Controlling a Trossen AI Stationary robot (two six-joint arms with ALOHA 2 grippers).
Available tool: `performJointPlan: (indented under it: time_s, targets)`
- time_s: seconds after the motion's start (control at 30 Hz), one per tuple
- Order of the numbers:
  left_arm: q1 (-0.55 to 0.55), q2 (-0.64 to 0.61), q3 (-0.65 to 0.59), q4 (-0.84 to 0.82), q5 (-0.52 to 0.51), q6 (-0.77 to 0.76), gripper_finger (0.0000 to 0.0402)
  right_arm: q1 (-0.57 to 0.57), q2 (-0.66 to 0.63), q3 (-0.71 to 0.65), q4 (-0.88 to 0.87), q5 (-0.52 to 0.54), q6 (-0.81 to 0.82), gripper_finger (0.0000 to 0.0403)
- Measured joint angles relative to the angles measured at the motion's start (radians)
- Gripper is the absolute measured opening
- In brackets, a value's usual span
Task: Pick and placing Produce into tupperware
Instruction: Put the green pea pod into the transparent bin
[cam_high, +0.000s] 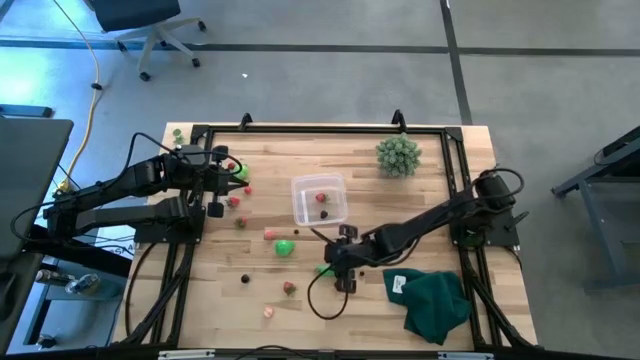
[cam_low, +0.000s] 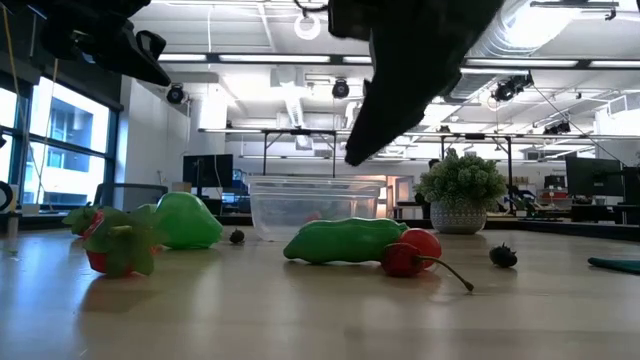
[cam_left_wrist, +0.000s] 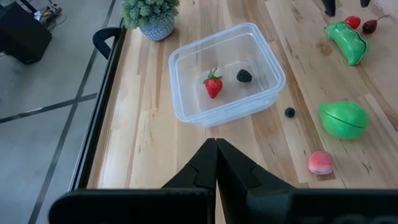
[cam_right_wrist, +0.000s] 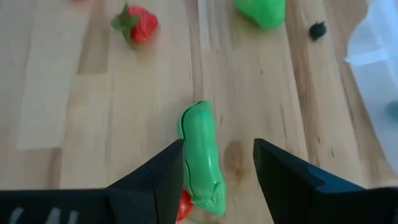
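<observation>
Pod pick: right arm lined up, nothing gripped yet

We have the right gripper (cam_right_wrist: 217, 168) low over the green pod (cam_right_wrist: 202, 155), fingers part open and empty. In the right wrist view the pod's long axis runs roughly along the way the fingers point. It sits off-centre in the gap, close against one finger, with a clear gap to the other. A red cherry (cam_low: 405, 258) touches the pod's near end (risk of nudging it).

Tupperware (cam_high: 319, 200) lies just beyond the pod, holding a strawberry (cam_left_wrist: 212, 85) and a dark berry (cam_left_wrist: 244, 75).

Left gripper (cam_left_wrist: 216, 163) is shut on nothing, parked well apart at the table's left side. Right arm is clearly nearer.
</observation>
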Motion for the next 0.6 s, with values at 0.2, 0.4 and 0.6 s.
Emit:
performJointPlan:
  time_s: [0.2, 0.4, 0.6]
  targets:
    - [0.0, 0.0, 0.0, 0.0, 0.0, 0.0, 0.0001, 0.0, 0.021, 0.0, 0.01, -0.002, 0.007, 0.0181]
    - [0.0, 0.0, 0.0, 0.0, 0.0, 0.0, 0.0001, 0.0, 0.037, 0.001, 0.041, -0.014, 0.007, 0.0181]
    - [0.0, 0.0, 0.0, 0.0, 0.0, 0.0, 0.0001, 0.0, 0.08, 0.0, 0.065, -0.051, 0.003, 0.0182]
